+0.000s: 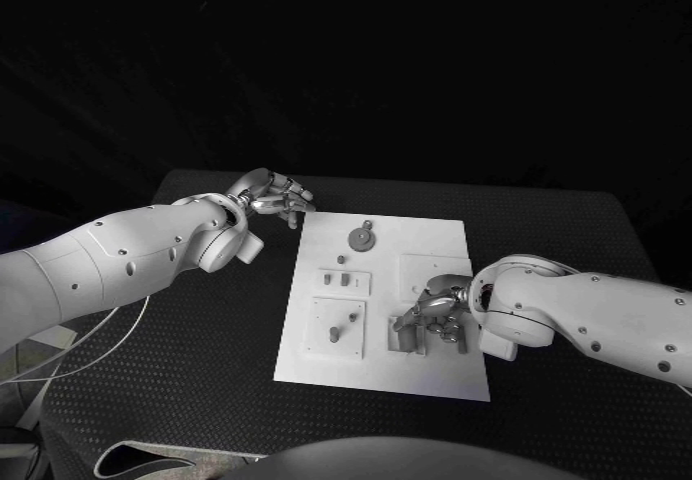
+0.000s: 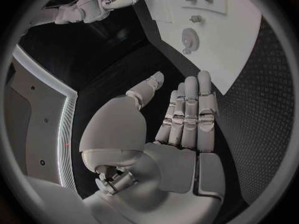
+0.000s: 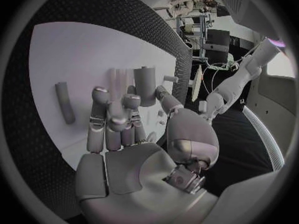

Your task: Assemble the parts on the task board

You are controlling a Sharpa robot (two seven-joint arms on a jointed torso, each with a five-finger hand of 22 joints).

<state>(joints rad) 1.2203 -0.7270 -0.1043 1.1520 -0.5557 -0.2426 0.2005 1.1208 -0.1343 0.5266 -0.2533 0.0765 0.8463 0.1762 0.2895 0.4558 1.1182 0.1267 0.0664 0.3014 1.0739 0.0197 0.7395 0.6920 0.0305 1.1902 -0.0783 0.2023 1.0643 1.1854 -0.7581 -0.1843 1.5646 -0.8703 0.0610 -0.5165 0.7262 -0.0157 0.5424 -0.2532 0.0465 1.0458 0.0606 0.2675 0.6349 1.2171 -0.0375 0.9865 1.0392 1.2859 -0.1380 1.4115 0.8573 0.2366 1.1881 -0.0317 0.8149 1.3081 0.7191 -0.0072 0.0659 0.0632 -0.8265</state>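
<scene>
The white task board [image 1: 433, 240] lies in the middle of the black table. A round disc part [image 1: 362, 238] and small pegs [image 1: 343, 281] sit on its far and left areas. My right hand [image 1: 437, 312] is low over the board's near right area. In the right wrist view its thumb and a finger [image 3: 132, 103] close on an upright grey cylinder part [image 3: 145, 84]. Another grey cylinder [image 3: 64, 102] lies flat on the board beside the hand. My left hand [image 1: 271, 200] hovers off the board's far left corner, fingers [image 2: 190, 109] straight and holding nothing.
A raised plate with a peg [image 1: 335, 330] sits on the board's near left. A shallow open tray lies just under my right hand. Black table [image 1: 562, 230] surrounds the board on all sides.
</scene>
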